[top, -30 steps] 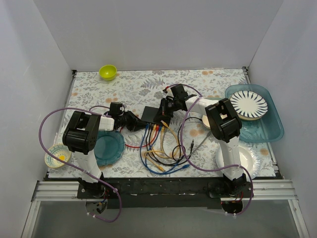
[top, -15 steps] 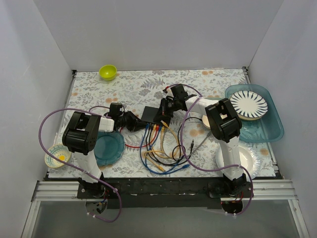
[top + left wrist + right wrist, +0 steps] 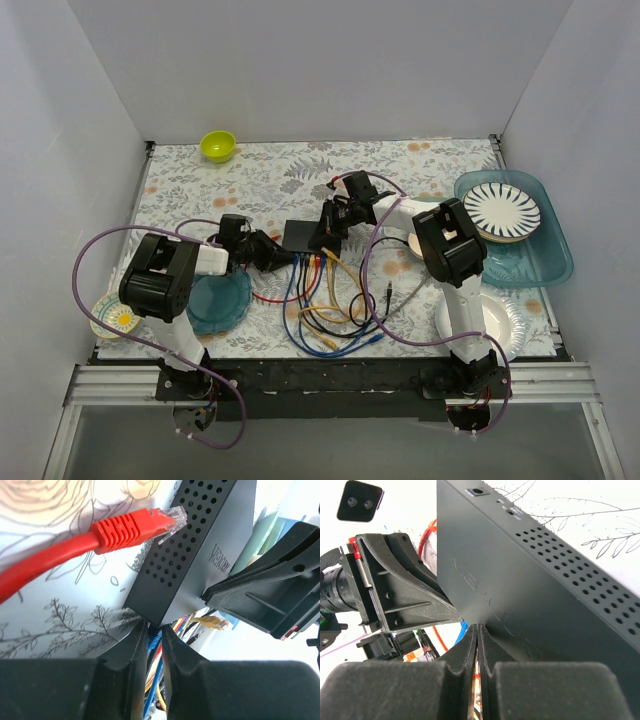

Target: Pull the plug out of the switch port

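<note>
The switch (image 3: 299, 234) is a flat black box in the middle of the table, with several coloured cables in its near edge. In the left wrist view the switch (image 3: 200, 555) shows its perforated side. My left gripper (image 3: 154, 636) is shut on a blue plug (image 3: 154, 639) at the switch's near-left corner (image 3: 277, 251). A loose red plug (image 3: 135, 527) lies beside the switch. My right gripper (image 3: 326, 232) is shut, its fingertips (image 3: 472, 635) pressed against the top of the switch (image 3: 545, 580) near its middle.
A tangle of blue, yellow, red and black cables (image 3: 330, 310) lies in front of the switch. A teal plate (image 3: 218, 300) and a small bowl (image 3: 113, 316) are at the left. A green bowl (image 3: 218, 146) sits at the back. A blue tray (image 3: 540, 265) with a striped plate (image 3: 502, 208) and a white plate (image 3: 505, 325) are at the right.
My left arm has moved only slightly and its gripper is still at the switch's near-left corner. The right arm has stayed on the switch.
</note>
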{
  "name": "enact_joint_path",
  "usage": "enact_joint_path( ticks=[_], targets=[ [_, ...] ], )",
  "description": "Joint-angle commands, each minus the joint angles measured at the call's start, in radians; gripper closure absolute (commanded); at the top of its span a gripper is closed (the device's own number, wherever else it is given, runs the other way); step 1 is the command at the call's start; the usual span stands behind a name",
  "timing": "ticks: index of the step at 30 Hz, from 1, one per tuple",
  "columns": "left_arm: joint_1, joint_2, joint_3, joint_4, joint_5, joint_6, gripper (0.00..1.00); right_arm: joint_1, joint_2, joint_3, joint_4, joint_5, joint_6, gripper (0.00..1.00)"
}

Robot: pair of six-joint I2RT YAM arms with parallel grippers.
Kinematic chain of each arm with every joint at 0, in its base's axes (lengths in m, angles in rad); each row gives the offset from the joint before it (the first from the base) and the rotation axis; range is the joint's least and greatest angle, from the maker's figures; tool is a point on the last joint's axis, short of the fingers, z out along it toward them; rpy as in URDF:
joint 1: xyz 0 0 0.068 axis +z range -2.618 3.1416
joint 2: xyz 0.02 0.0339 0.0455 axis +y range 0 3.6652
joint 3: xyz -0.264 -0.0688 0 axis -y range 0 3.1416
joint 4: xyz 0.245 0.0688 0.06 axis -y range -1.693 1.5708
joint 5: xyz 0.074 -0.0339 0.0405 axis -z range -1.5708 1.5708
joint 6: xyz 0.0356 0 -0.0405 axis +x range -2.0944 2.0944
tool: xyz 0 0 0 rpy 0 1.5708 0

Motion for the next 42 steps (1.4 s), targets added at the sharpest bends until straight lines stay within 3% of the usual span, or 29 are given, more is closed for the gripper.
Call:
enact_joint_path(
  ticks=[1, 6, 9, 14, 23, 34, 42],
  targets=[
    [-0.005, -0.04, -0.041, -0.154, -0.048, 0.051, 1.0, -0.005, 0.07, -0.016, -0.089, 0.134, -0.058, 0.93],
    [-0.005, -0.019, -0.037, -0.159, -0.042, 0.059, 1.0, 0.008, 0.004, -0.031, -0.077, 0.195, -0.112, 0.92],
    [-0.005, -0.002, -0.04, -0.139, -0.036, 0.056, 1.0, 0.035, -0.022, 0.045, -0.203, 0.298, -0.195, 0.79],
    [-0.005, 0.07, 0.035, -0.162, -0.008, 0.082, 1.0, 0.061, -0.045, 0.034, -0.227, 0.376, -0.24, 0.66],
    [-0.005, 0.112, 0.129, -0.35, 0.021, 0.212, 1.0, 0.052, 0.01, 0.152, -0.275, 0.421, -0.216, 0.65],
    [-0.006, 0.063, 0.052, -0.407, 0.018, 0.265, 1.0, 0.041, 0.048, 0.22, -0.275, 0.37, -0.212, 0.68],
    [-0.005, 0.079, 0.089, -0.433, 0.015, 0.289, 1.0, 0.034, 0.087, 0.257, -0.31, 0.467, -0.246, 0.64]
  ],
)
